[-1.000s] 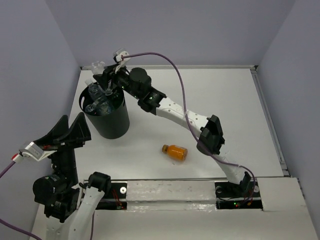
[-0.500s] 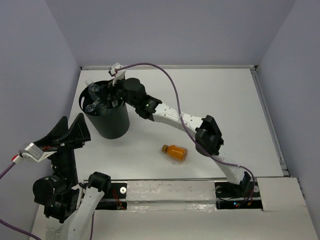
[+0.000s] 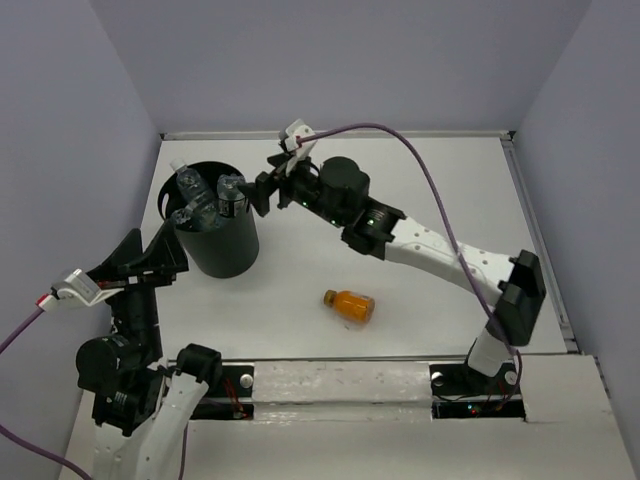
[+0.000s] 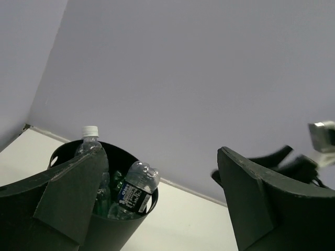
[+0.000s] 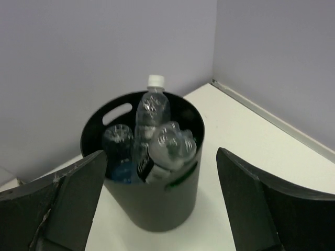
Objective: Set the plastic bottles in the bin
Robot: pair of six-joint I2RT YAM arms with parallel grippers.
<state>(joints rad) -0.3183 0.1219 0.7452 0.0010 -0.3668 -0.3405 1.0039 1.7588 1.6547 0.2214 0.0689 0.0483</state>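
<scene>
Plastic bottles (image 5: 152,112) stand in the bin (image 5: 157,209); left and right jaws gape wide, gripping nothing.

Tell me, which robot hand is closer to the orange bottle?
Right, it looks like. The right hand hangs beside the rim of the bin, farther back and left of the orange bottle. The left hand is farther left, on the bin's other side.
</scene>
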